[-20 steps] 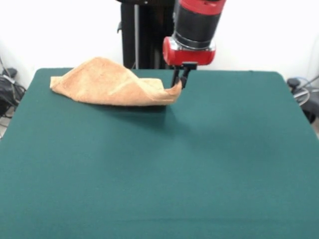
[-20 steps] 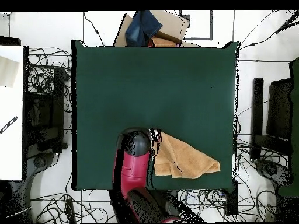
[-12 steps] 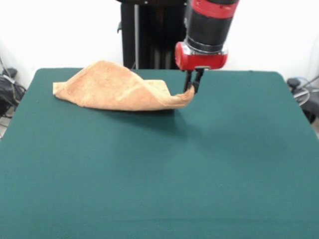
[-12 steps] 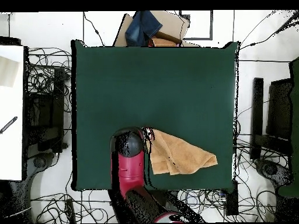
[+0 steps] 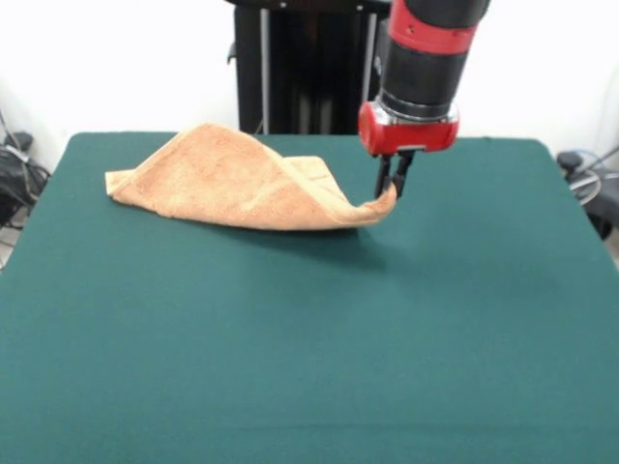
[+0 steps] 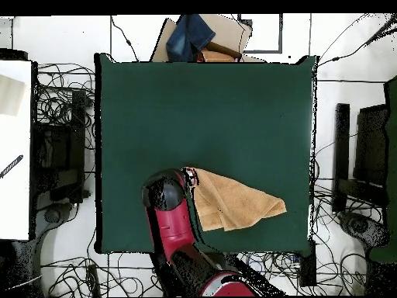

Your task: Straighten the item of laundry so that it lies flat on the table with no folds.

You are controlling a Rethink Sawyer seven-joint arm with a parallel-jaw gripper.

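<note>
End effector point(image 5: 391, 188) pinches folded towel's point(image 5: 237, 179) corner near table point(image 5: 309, 367) edge.

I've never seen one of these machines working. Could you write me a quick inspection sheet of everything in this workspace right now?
Surface: green table, bare apart from the towel.
Job's things: peach-orange towel, still folded and humped, one corner lifted.
Clutter: nothing seen on the table.
Grippers: gripper, jaws shut on the towel's raised corner.
Cables: many tangled cables on the floor around the table.
Surroundings: blue cloth on a cardboard box beyond one table edge; white wall behind.
</note>
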